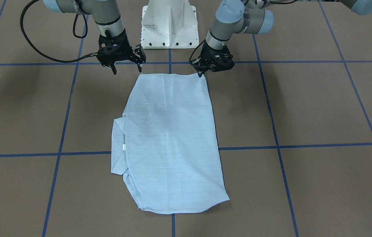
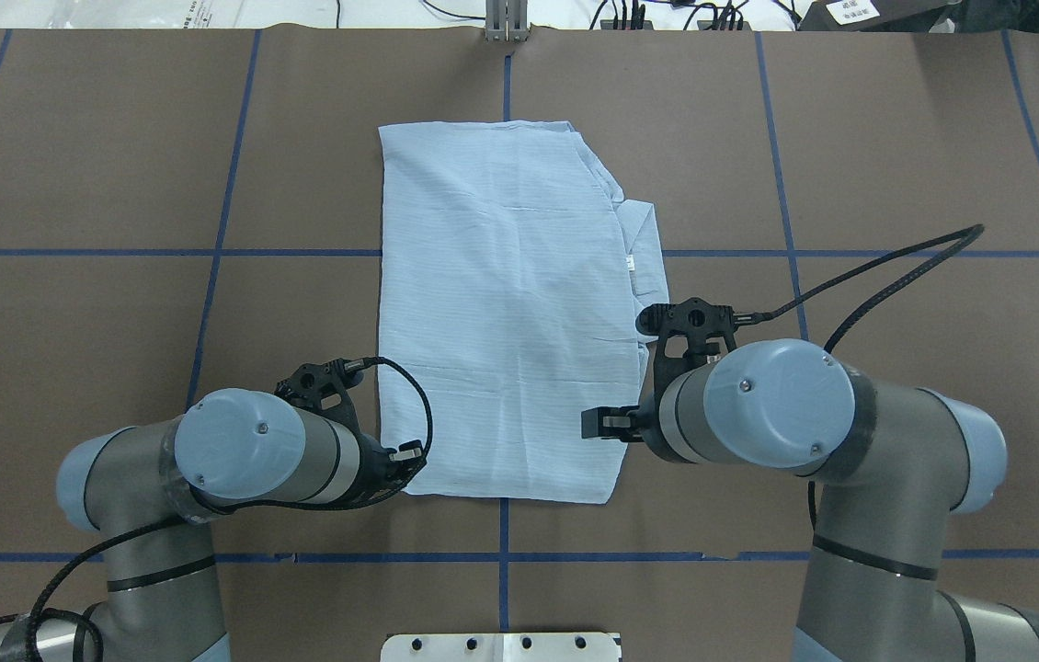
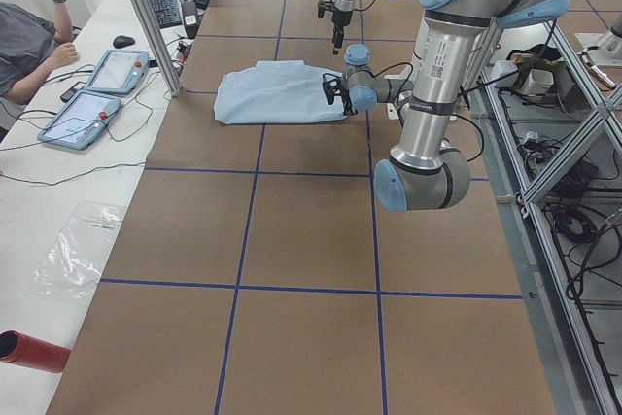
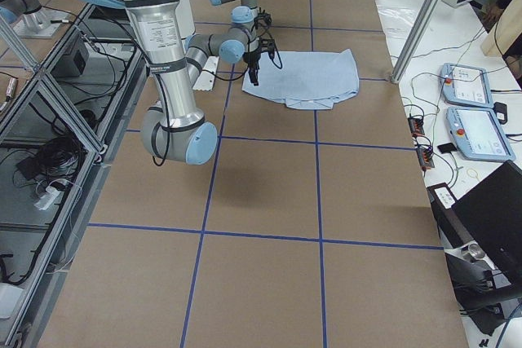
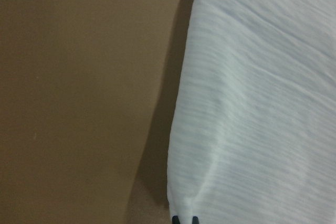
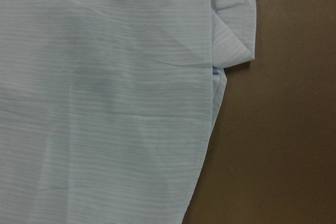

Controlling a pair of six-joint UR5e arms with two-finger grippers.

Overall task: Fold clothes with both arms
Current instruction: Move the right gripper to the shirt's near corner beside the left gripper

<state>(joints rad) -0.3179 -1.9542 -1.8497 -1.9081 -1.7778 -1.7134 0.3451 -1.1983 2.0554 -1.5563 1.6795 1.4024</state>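
Observation:
The pale blue striped shirt [image 1: 172,138] lies folded into a long rectangle on the brown table, also seen from overhead [image 2: 501,303]. Its collar [image 1: 118,144] and small white label [image 2: 630,265] stick out on the robot's right side. My left gripper [image 1: 201,74] is shut on the shirt's near left corner; in the left wrist view the fingertips [image 5: 184,220] pinch the fabric edge [image 5: 262,103]. My right gripper [image 1: 127,68] is open and empty, held well above the table beside the near right corner, not touching it. The right wrist view shows only shirt [image 6: 105,103] and table.
The white pedestal base [image 1: 169,26] stands just behind the shirt's near edge. Blue tape lines [image 1: 304,145] grid the table. A person and two tablets [image 3: 97,85] are at the far side bench. A red cylinder [image 3: 29,349] lies there too.

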